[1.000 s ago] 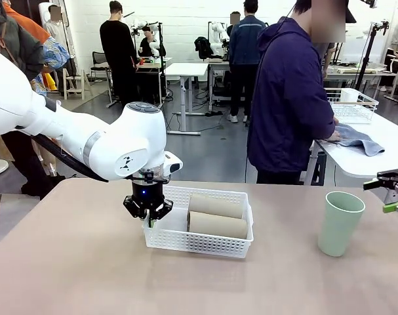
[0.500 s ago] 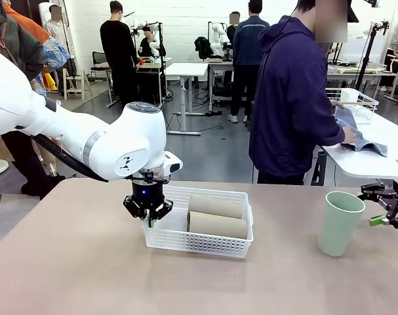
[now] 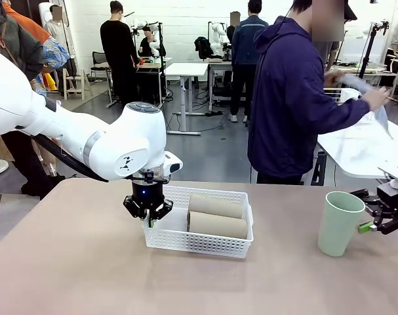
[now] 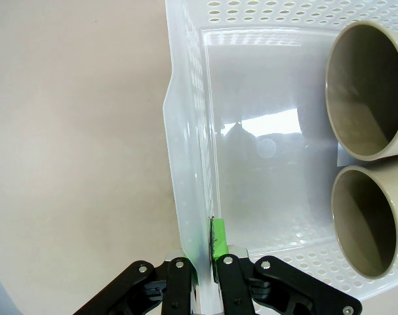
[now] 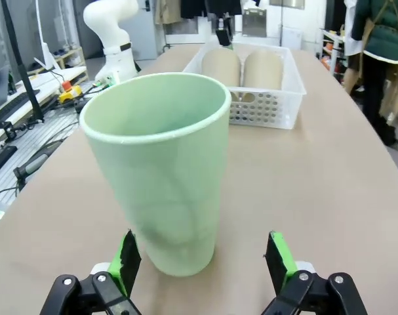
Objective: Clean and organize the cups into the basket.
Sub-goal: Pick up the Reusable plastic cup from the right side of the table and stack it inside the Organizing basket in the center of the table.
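Front view: the basket (image 3: 199,244) sits on the table (image 3: 87,275) with two beige cups (image 3: 215,205) lying on their sides inside it, side by side, filling its right part. The left gripper (image 3: 148,220) comes down on the basket's left end wall, jaws pinched together on it. The mint cup (image 3: 339,223) stands upright well to the right of the basket, and the right gripper (image 3: 372,220) is just beyond that cup, jaws apart. A person (image 3: 290,105) stands behind the basket's far side, turned to another table

Left wrist view: the left gripper (image 4: 205,262) is clamped on the basket (image 4: 185,164) wall, one green pad on each face of it. The beige cups (image 4: 369,92) show their open mouths inside, away from the gripped wall

Right wrist view: the right gripper (image 5: 204,256) is spread wide, with the mint cup (image 5: 162,164) upright just ahead, between the lines of its fingers. Whether a pad touches it I cannot tell. The basket (image 5: 264,108) lies far behind the cup
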`<action>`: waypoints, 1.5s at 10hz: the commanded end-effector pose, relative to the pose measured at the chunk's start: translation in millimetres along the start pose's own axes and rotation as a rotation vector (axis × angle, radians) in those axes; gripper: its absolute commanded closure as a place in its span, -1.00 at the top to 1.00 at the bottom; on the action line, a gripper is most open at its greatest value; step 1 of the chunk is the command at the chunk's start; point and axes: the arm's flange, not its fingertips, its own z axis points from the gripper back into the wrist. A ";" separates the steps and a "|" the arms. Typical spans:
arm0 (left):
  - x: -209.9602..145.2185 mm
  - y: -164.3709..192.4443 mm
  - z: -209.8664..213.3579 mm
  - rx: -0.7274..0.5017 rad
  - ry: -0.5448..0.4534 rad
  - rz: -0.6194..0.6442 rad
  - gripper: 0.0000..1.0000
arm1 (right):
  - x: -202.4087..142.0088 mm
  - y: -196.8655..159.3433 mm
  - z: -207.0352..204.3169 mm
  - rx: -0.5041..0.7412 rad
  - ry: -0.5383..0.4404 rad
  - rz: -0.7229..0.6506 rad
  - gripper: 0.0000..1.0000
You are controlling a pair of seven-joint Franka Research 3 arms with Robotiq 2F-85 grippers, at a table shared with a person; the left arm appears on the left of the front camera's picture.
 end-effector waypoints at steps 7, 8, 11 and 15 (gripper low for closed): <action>0.0 -1.7 0.3 0.007 0.003 -0.001 -1.00 | -0.6 -14.3 -37.4 0.161 0.016 -0.047 1.00; 0.0 -1.7 0.3 0.007 0.003 -0.001 -1.00 | -0.1 -14.3 -38.8 0.171 0.008 -0.047 1.00; 0.0 -1.7 0.3 0.007 0.003 -0.001 -1.00 | 4.1 -15.9 -50.8 0.217 -0.001 -0.033 1.00; 0.0 -1.7 0.3 0.007 0.003 -0.001 -1.00 | 5.2 -20.3 -66.2 0.254 0.010 -0.033 1.00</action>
